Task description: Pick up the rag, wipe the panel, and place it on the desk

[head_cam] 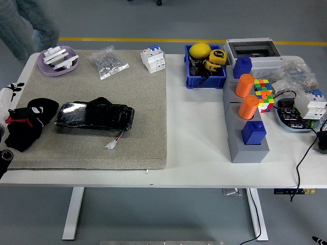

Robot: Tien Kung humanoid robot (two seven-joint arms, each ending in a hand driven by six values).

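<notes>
- The left hand (20,127) is seen at the left edge of the mat (133,102), black fingers at a dark bundle that is taken to be the rag (36,115); whether it is truly gripped or not cannot be told.
- The right hand is not seen in the head view.
- The panel (95,116), a flat black wrapped slab, lies on the mat just beside the rag, a white plug (111,145) trailing from it.
- Step judged: picking up the rag. A firm pinch on the cloth alone is advised, then a lift clear before sweeping along the slab, keeping off the wire.
- Count: one rag, one panel, two orange cylinders (244,85), two blue blocks (254,132), one colour cube (264,95), one purple dish (57,61), one blue bin (206,81).
</notes>
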